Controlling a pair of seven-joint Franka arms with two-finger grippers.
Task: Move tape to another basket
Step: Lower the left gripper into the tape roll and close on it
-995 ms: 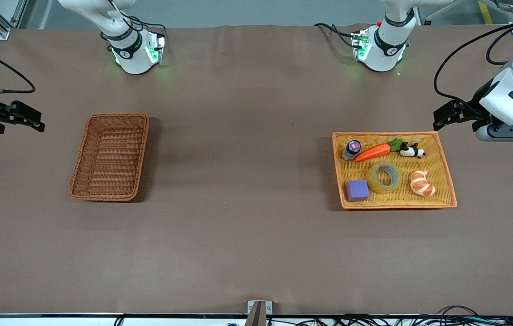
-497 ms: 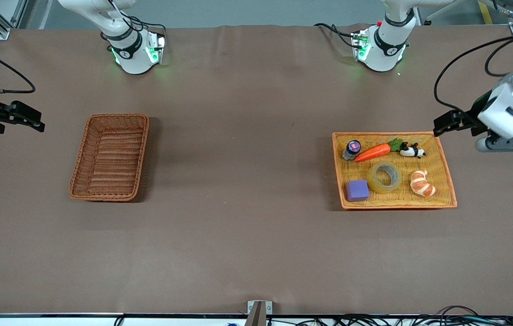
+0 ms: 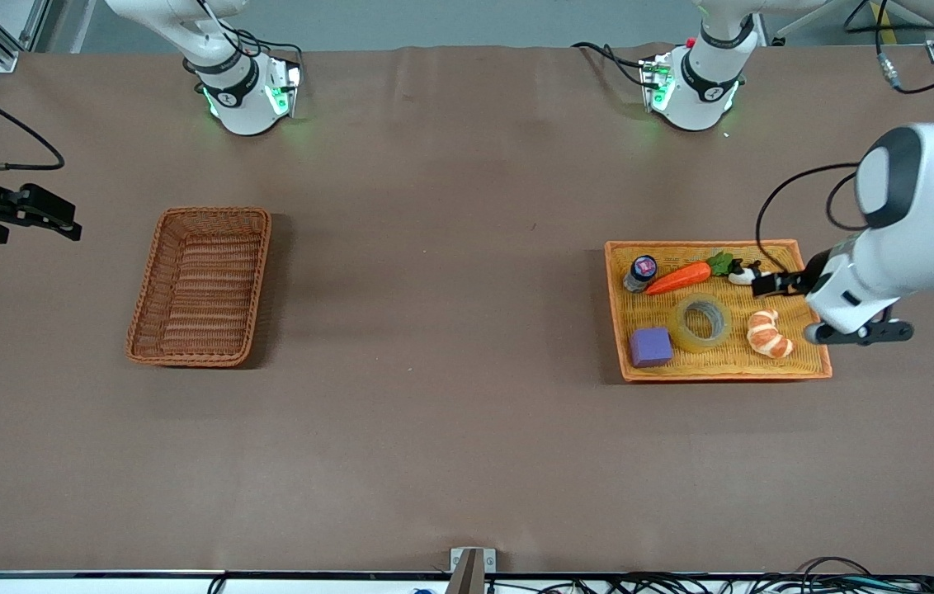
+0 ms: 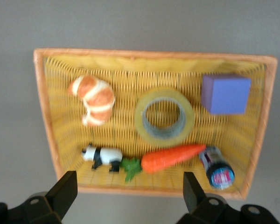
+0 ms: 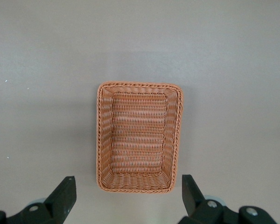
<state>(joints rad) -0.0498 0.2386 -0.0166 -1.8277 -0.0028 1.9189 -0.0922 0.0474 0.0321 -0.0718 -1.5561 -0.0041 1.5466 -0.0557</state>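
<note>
Tape (image 3: 700,322) lies in the orange basket (image 3: 815,334), beside the left end effector (image 3: 766,283) (fingers spread).

tape (image 3: 700,322): yellowish translucent roll, grey core, flat, hole up, in orange-yellow tray, below and just off left gripper (image 3: 766,285) | basket (image 3: 201,285): reddish-brown wicker, upright, well apart from right gripper (image 3: 38,216)
</note>
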